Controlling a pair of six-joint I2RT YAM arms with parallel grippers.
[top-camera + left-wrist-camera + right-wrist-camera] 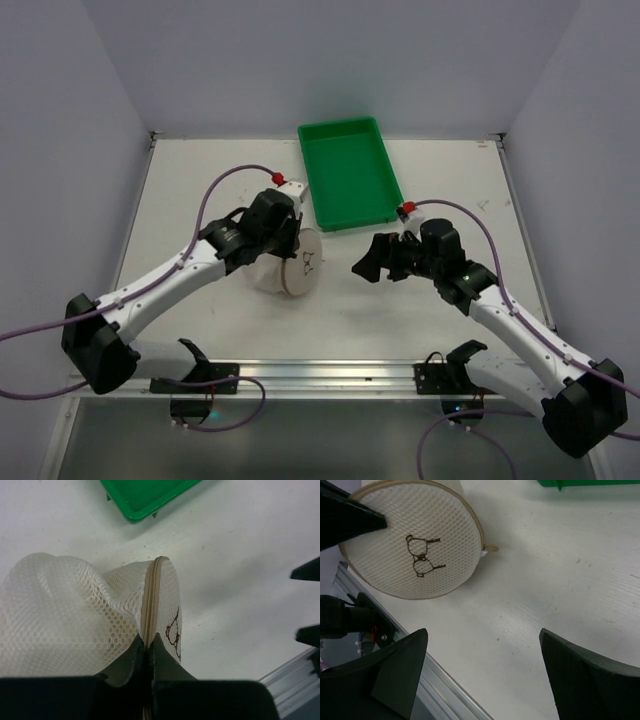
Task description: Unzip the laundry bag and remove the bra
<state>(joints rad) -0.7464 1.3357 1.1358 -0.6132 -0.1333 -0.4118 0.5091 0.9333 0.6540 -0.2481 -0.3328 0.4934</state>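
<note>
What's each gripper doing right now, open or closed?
Left gripper: closed, pinching the laundry bag at its zippered rim.
Right gripper: open, holding nothing.

— How do the arms look?
— The left arm (170, 275) and the right arm (520, 335) have white links and black joints. A purple cable (212, 192) runs along each one, with a red fitting (276, 177) near the wrist.
— And the claws?
— The left claw (148, 647) and right claw (482, 640) are dark. The fingers (585, 680) have a fine dotted texture. A small green light (467, 266) shines on the right arm.
</note>
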